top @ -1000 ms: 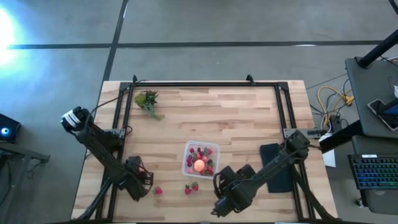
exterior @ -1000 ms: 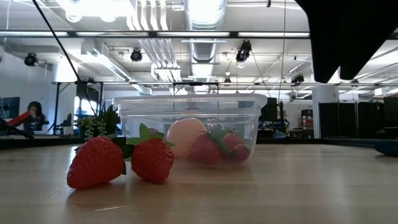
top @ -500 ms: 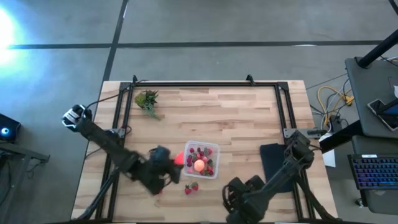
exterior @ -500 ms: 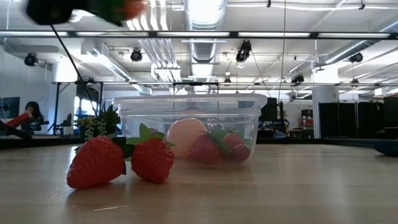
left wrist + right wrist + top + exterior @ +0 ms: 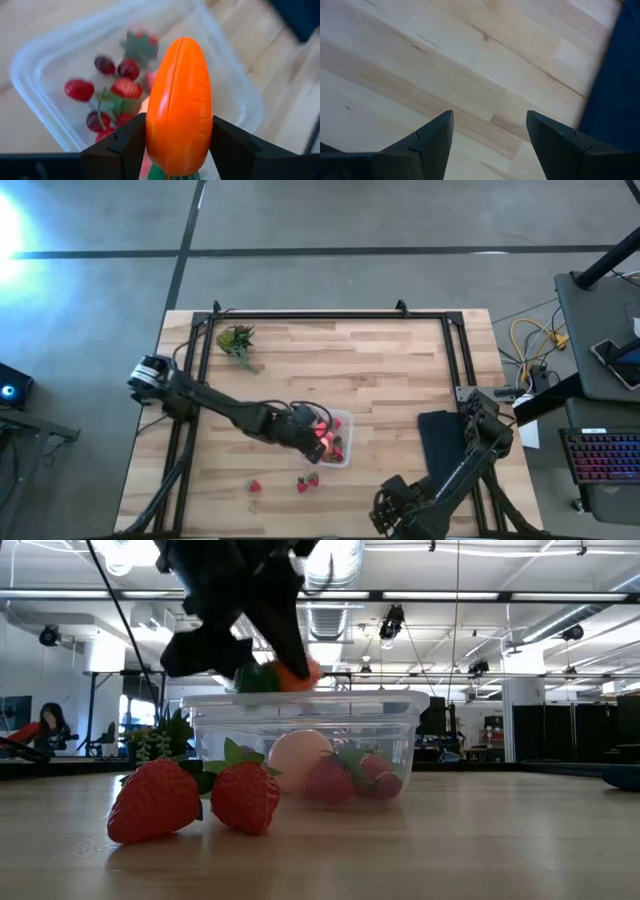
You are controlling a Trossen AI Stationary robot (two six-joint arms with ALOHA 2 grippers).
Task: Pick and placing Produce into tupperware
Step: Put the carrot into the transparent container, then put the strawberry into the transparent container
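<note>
- While the left gripper (image 5: 177, 150) is hanging over the tub (image 5: 342, 423), its two dark fingers (image 5: 125, 145) are squeezing an orange carrot (image 5: 179, 105) between them.
- In the left wrist view the carrot is standing up tall in the jaws, with a bit of green at its bottom end.
- In the low view the same gripper (image 5: 262, 668) is sitting just above the tub's rim (image 5: 305, 702), with the orange and green bit (image 5: 280, 676) poking out under it.
- Inside the tub (image 5: 235, 95), red berries (image 5: 125, 87) are lying in a little heap (some are darker than others).
- A round pink fruit (image 5: 298, 758) is sitting in the tub too, next to the berries (image 5: 345, 778).
- Two berries (image 5: 195, 800) are lying on the table (image 5: 370, 360) just in front of the tub, touching each other.
- One more berry (image 5: 255, 486) is lying alone a bit to the left of those two (image 5: 307, 482).
- A green leafy clump (image 5: 237, 340) is resting far back on the table, well away from the tub.
- The right gripper (image 5: 487, 145) is waiting at the near edge of the table, with its jaws standing wide apart and nothing in them.
- A black pad (image 5: 443, 445) is lying beside the right arm (image 5: 440, 485).
</note>
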